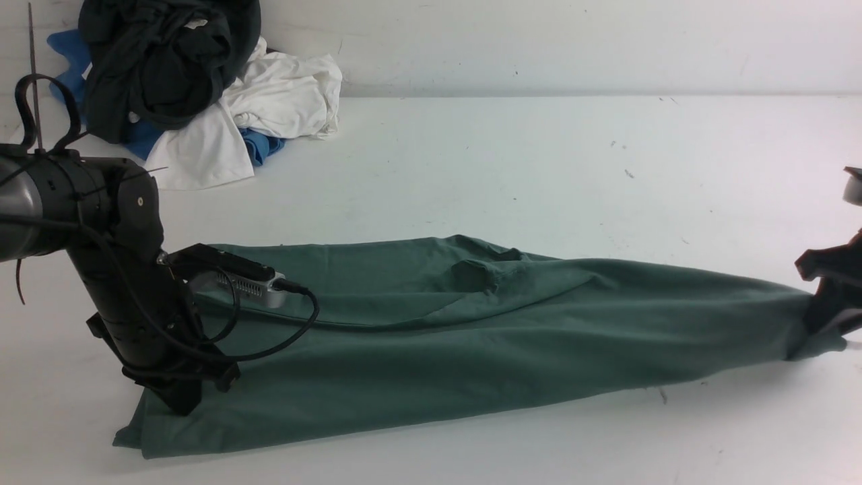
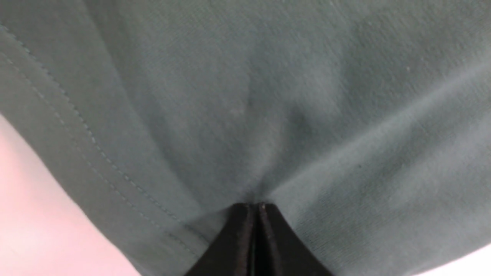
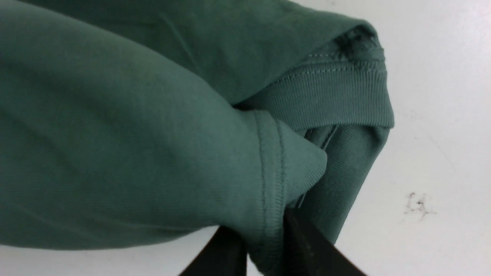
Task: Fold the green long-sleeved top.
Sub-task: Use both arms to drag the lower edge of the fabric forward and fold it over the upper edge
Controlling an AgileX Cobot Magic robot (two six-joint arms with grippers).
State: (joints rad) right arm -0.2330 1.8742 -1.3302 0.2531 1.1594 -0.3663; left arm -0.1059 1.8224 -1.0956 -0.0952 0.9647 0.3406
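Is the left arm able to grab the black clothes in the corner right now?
Probably not: the left gripper is pinching the green top, so it's busy. The black garment lies far beyond it, by the wall.

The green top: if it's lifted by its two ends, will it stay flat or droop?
Floppy, most likely: the top drapes in soft folds and puckers where the left gripper pinches it. Raised by its ends, it would probably sag in the middle. Probably not slippery: the knit cloth bunches between the fingers of the right gripper.
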